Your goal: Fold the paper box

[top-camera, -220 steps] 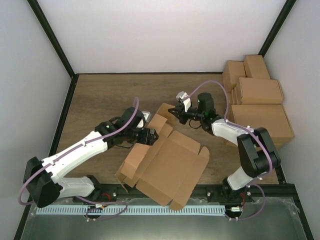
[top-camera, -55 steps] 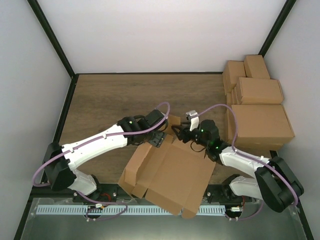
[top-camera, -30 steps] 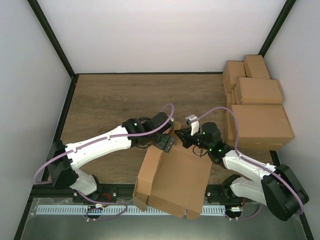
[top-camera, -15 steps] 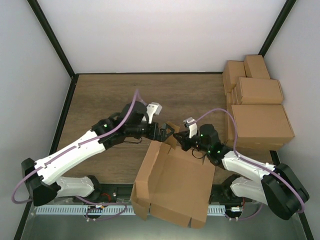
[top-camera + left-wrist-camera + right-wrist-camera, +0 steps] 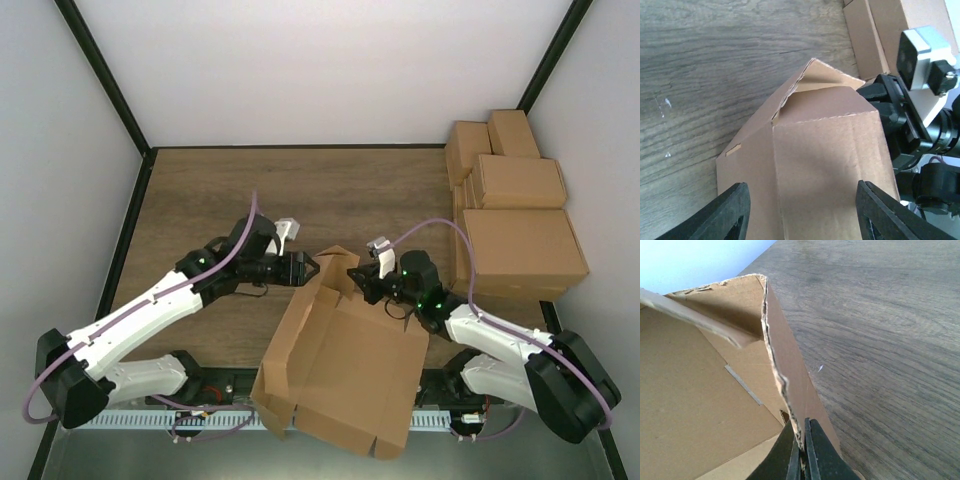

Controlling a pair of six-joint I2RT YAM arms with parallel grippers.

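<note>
The paper box (image 5: pixel 345 365) is a brown cardboard sheet, partly folded, lying at the table's near edge, with side walls raised and a flap peaked at its far corner (image 5: pixel 335 258). My left gripper (image 5: pixel 306 268) is open and empty, just left of that peaked flap. In the left wrist view the box (image 5: pixel 825 150) lies ahead of the wide-open gripper (image 5: pixel 802 215). My right gripper (image 5: pixel 358 281) is shut on the far wall's edge. In the right wrist view the gripper (image 5: pixel 801 446) pinches the thin cardboard edge (image 5: pixel 771 347).
Several finished brown cartons (image 5: pixel 515 215) are stacked at the right side of the table and also show in the left wrist view (image 5: pixel 890 30). Bare wooden tabletop (image 5: pixel 250 190) lies beyond the box. The box overhangs the near metal rail (image 5: pixel 150 420).
My left gripper has drawn back to the left, off the box's far corner, and its wrist has turned. The box's near left part has shifted slightly left. The right gripper keeps its hold.
</note>
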